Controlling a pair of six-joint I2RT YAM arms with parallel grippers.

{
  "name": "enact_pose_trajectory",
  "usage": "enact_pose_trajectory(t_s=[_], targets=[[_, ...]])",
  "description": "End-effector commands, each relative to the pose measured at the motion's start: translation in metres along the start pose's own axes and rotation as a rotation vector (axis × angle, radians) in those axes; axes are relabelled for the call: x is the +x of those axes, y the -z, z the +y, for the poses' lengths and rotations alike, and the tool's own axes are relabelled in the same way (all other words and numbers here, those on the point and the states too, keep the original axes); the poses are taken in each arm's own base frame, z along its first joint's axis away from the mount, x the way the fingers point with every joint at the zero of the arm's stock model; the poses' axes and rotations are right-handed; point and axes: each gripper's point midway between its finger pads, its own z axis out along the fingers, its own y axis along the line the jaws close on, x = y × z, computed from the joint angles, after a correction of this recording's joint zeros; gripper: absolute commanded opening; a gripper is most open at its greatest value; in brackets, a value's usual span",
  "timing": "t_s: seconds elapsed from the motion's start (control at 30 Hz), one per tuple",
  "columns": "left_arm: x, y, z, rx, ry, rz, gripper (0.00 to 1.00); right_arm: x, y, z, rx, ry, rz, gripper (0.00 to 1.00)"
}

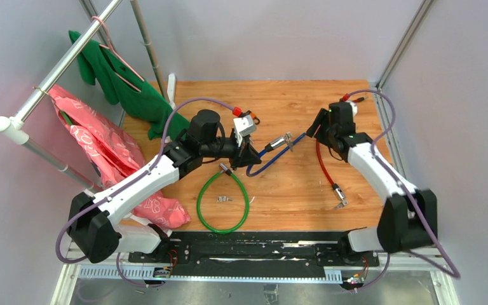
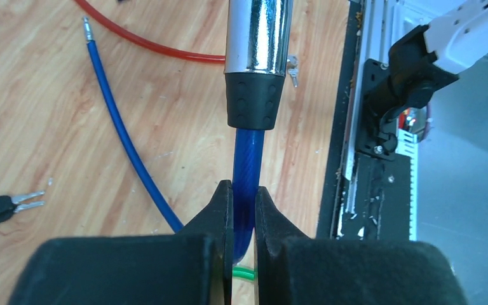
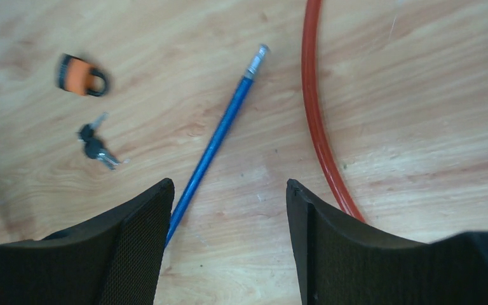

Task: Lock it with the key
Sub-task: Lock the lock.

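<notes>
The blue plastic-coated cable lock (image 2: 246, 168) lies across the middle of the top view, on the wooden table (image 1: 279, 95). The left gripper (image 2: 244, 190) is clenched on its cable. In the left wrist view the two black fingers (image 2: 219, 213) pinch the blue cable just below the black rubber collar (image 2: 254, 98). The chrome lock cylinder (image 2: 257, 35) rises from that collar to the top edge of the frame.

The cable's free end, tipped with a small metal pin (image 3: 258, 57), rests flat on the wood. In the right wrist view it points towards the upper centre of the frame. There the cable runs down and passes under the left-hand finger of the right gripper (image 3: 229, 187). That gripper is released: its jaws stand wide apart above the table with nothing between them.

A bunch of black-headed keys (image 3: 95, 146) lies at the left of the right wrist view, apart from the blue cable. A small orange padlock (image 3: 79, 75) sits just above the keys.

A red cable (image 3: 311, 95) runs down the right of that frame, near the blue cable but not touching it. In the lower centre of the top view a green cable loop (image 1: 198, 203) lies closed in a ring. A small metal key set (image 1: 223, 199) sits inside the ring.
</notes>
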Motion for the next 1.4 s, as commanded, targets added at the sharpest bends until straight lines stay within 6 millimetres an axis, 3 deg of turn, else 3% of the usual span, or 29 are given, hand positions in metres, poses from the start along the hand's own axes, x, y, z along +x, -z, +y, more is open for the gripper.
enact_pose_trajectory(t_s=[0.0,0.1,0.27,0.63,0.73,0.77,0.87,0.97,1.07,1.2,1.27,1.37], targets=[[-0.017,0.003,-0.011,0.034,0.070,-0.065,0.00,0.029,-0.047,-0.002,0.054,-0.120,0.133,0.68],[-0.018,0.003,-0.011,0.035,0.070,-0.069,0.00,0.042,-0.078,-0.004,0.097,-0.124,0.197,0.68],[-0.019,0.002,-0.010,0.036,0.074,-0.081,0.00,0.062,-0.110,0.003,0.123,-0.119,0.293,0.68],[-0.026,-0.001,-0.006,0.033,0.076,-0.111,0.00,0.113,-0.136,0.002,0.214,0.048,0.445,0.66],[-0.030,-0.001,-0.005,0.032,0.077,-0.122,0.00,0.127,-0.140,0.000,0.224,0.113,0.495,0.59],[-0.031,-0.001,-0.004,0.030,0.079,-0.125,0.00,0.133,-0.140,-0.001,0.216,0.127,0.524,0.50],[-0.032,0.002,0.000,0.015,0.113,-0.130,0.00,0.147,-0.134,0.000,0.149,0.135,0.605,0.22],[-0.029,0.007,0.013,-0.038,0.182,-0.130,0.00,0.146,-0.123,0.002,0.079,0.154,0.616,0.02],[-0.019,0.009,0.028,-0.106,0.210,-0.108,0.00,0.135,-0.102,0.023,-0.074,0.211,0.553,0.00],[0.000,0.005,0.038,-0.129,0.296,-0.075,0.00,0.149,-0.066,0.049,-0.255,0.409,0.469,0.00],[0.016,0.001,0.047,-0.141,0.386,-0.052,0.00,0.157,-0.049,0.053,-0.297,0.470,0.433,0.00],[0.035,-0.003,0.055,-0.149,0.457,-0.019,0.00,0.171,-0.029,0.045,-0.312,0.490,0.418,0.00]])
